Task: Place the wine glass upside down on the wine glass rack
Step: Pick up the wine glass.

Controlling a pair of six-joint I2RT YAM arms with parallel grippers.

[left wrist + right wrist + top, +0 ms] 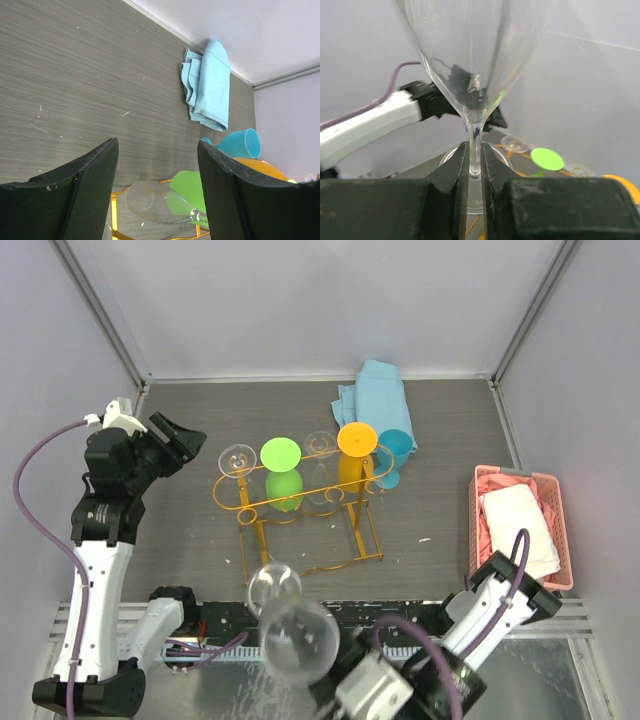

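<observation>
Clear wine glass, stem clamped in right hand.

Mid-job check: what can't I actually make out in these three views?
Right wrist: the rim of the wine glass is cut off by the top edge; its foot is partly hidden behind the right gripper.
Top external: that glass is blurred, so its tilt is unclear.
Left wrist: the wine glass rack is mostly cut off by the bottom edge and blocked by the left gripper; free hooks cannot be seen.
</observation>
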